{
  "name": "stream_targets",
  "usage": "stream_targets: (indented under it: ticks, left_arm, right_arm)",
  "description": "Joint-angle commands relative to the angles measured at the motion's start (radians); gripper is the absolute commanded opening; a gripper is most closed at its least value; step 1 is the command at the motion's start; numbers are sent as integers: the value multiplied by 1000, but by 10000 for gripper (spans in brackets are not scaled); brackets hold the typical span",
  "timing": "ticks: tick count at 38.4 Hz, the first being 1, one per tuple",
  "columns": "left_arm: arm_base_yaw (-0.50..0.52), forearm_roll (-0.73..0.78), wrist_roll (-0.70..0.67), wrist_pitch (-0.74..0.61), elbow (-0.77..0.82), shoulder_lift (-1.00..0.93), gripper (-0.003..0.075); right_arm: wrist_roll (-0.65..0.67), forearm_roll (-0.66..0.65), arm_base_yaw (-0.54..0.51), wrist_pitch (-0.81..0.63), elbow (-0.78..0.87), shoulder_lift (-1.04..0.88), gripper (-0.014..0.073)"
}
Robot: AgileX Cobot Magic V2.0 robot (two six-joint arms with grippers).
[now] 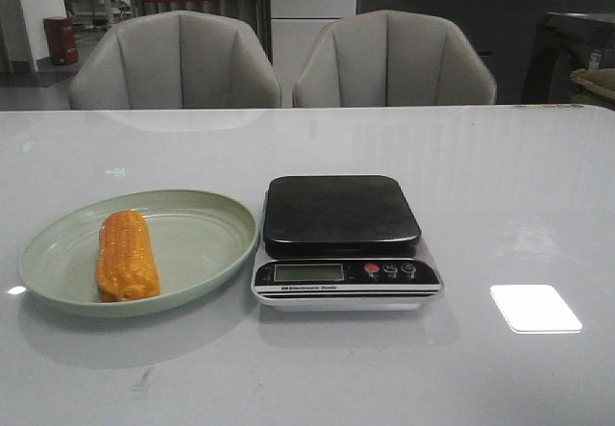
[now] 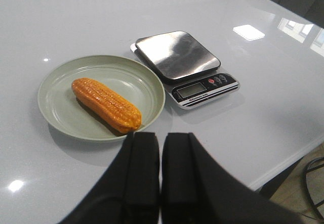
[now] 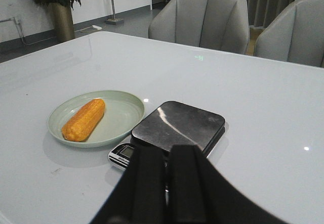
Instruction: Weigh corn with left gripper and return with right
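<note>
- One corn [image 1: 126, 255] lies on its side in the plate [image 1: 207, 253], left of the scale [image 1: 344, 241]; it sits in the plate's half farther from the scale, with its long axis running front to back and its near end close to the plate's front rim.
- The plate's right rim comes right up beside the scale's left edge; from the front view I cannot tell whether they touch, and the left wrist view shows a thin strip of table [image 1: 500, 186] between them.
- The scale's dark platter [image 1: 339, 213] is bare, with the display [image 1: 307, 272] and three buttons [image 1: 389, 270] along its front edge.
- Left gripper [image 2: 160, 155]: its two black fingers stand nearly together, only a thin slit between them, holding nothing. It hangs above the table on the near side of the plate, apart from the corn.
- Right gripper [image 3: 167, 171]: its fingers are likewise drawn close with a narrow gap, holding nothing, and it hangs over the table on the scale's near side, not touching it.
- Neither gripper shows in the front view.
- Open tabletop spreads to the right of the scale, behind it toward the far edge, and in front of it.
- Two grey chairs [image 1: 389, 61] stand behind the table's far edge, well apart from the scale.
- A bright patch of reflected light [image 1: 535, 308] lies on the table, right of the scale and slightly nearer.
</note>
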Motion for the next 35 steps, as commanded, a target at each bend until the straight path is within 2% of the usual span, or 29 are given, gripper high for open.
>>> stream_targets:
  ticks: [1, 8, 13, 18, 26, 32, 35]
  left_arm:
    - [61, -10, 4, -63, -27, 8, 125]
    - [301, -3, 41, -150, 14, 6, 125]
    - [462, -1, 89, -339, 106, -22, 125]
    - [580, 14, 92, -500, 214, -90, 125]
    - [690, 14, 92, -535, 344, -204, 124]
    - [723, 12, 92, -628, 421, -214, 125]
    - [725, 5, 92, -616, 423, -214, 125]
  right_arm:
    - [-7, -12, -5, -71, -27, 8, 176]
    - [-7, -12, -5, -71, -27, 8, 176]
    - [-7, -12, -5, -71, -27, 8, 176]
    - [-7, -12, -5, -71, -27, 8, 176]
    - [-7, -12, -5, -71, -27, 8, 176]
    - [-7, -12, -5, -71, -27, 8, 176]
    - [-7, -12, -5, -71, -27, 8, 176]
